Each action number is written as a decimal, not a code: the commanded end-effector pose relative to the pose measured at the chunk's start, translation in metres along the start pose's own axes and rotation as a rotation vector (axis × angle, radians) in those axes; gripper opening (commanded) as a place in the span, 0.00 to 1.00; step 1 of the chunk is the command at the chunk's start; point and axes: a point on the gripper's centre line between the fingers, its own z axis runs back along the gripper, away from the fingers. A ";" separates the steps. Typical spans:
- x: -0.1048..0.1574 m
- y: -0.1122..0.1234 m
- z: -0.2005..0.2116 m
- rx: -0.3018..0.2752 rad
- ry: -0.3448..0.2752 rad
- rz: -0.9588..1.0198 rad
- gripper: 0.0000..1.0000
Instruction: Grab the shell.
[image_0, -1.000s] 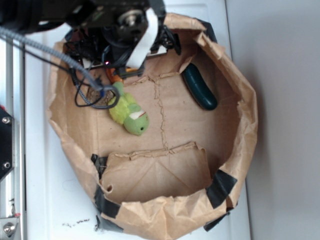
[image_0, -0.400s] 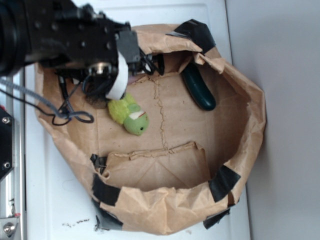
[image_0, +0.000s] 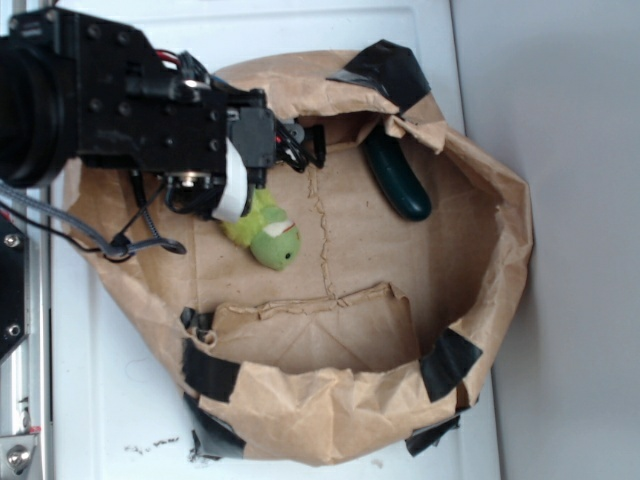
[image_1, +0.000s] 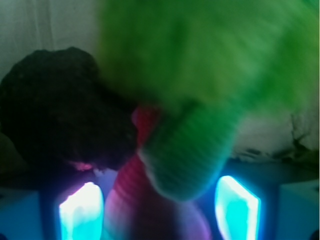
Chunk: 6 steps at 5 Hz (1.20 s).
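Wrist view shows my claw (image_1: 157, 207) spread wide, glowing pads either side of a reddish ribbed form, likely the shell (image_1: 135, 195), with green plush (image_1: 200, 75) crowding above. Since a second ago I've dropped lower; closing looks next.

Shell (image_1: 145, 200) blurred pinkish-red ribbed form, close to wrist camera, low centre between two glowing pads, partly overlapped by green plush, not visible in exterior view
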 end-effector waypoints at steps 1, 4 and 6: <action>0.007 -0.001 0.006 0.019 -0.042 0.069 0.00; 0.025 0.016 0.124 -0.223 -0.180 0.405 0.00; 0.028 0.028 0.150 -0.419 -0.231 0.891 0.00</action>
